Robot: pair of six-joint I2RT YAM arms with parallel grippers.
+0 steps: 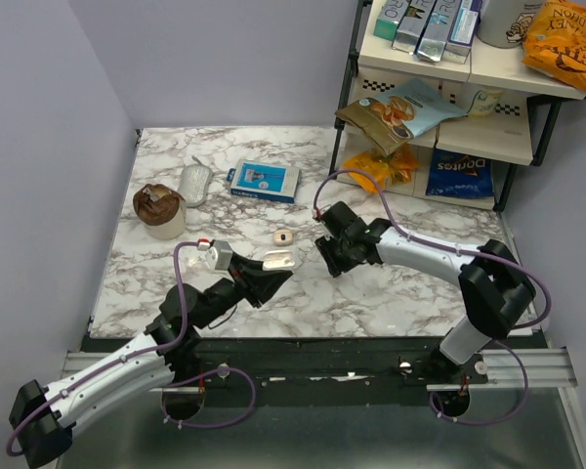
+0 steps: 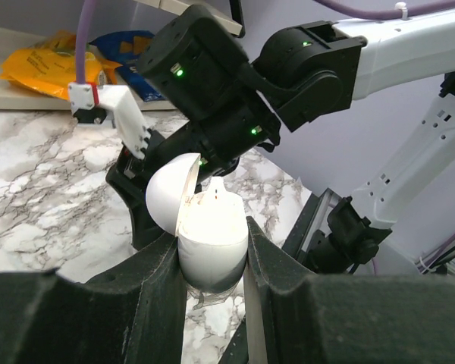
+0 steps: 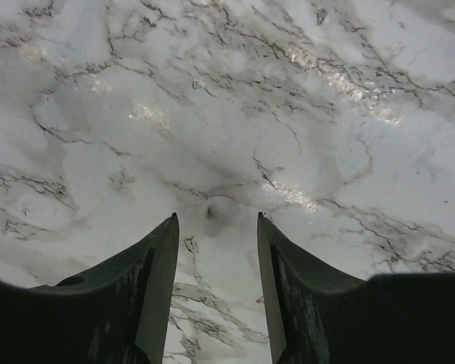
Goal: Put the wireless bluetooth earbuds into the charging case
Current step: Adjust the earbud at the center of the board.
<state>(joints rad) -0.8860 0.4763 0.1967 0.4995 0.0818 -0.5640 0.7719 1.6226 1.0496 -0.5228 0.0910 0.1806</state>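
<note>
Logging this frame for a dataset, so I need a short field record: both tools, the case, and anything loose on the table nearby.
left tool: shut on case, holding it upright
case: white, lid open
case contents: cannot tell
right tool: open, empty, above marble table
loose: small round item on table, just beyond case, apart from both tools

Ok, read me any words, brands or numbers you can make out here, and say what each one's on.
"Doritos": right way up on the blue chip bag, low in the rack.
"DIJON": on the orange bag, top shelf; the word above it is unclear.
Blue box on the table: print too small to read.
Cartons on the top shelf: too blurred.
Wrist views: no text.
</note>
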